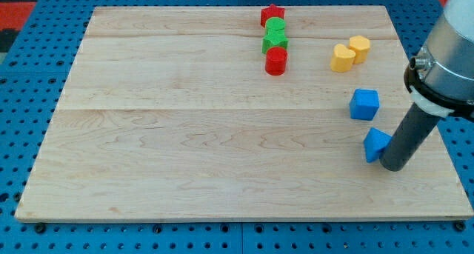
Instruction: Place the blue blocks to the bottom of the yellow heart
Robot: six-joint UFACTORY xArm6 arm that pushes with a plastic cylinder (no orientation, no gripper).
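The yellow heart [342,58] lies at the view's upper right, touching a yellow hexagon-like block [360,48] on its right. A blue cube [364,104] sits below the heart. A second blue block [376,144], angular in shape, lies lower still. My tip [392,166] rests on the board at that lower blue block's right bottom side, touching it. The rod hides part of that block's right edge.
A column of blocks stands at the view's top centre: a red star [272,15], a green cylinder [275,27], a green star [275,41], and a red cylinder [276,61]. The wooden board [185,135] ends close to the tip's right.
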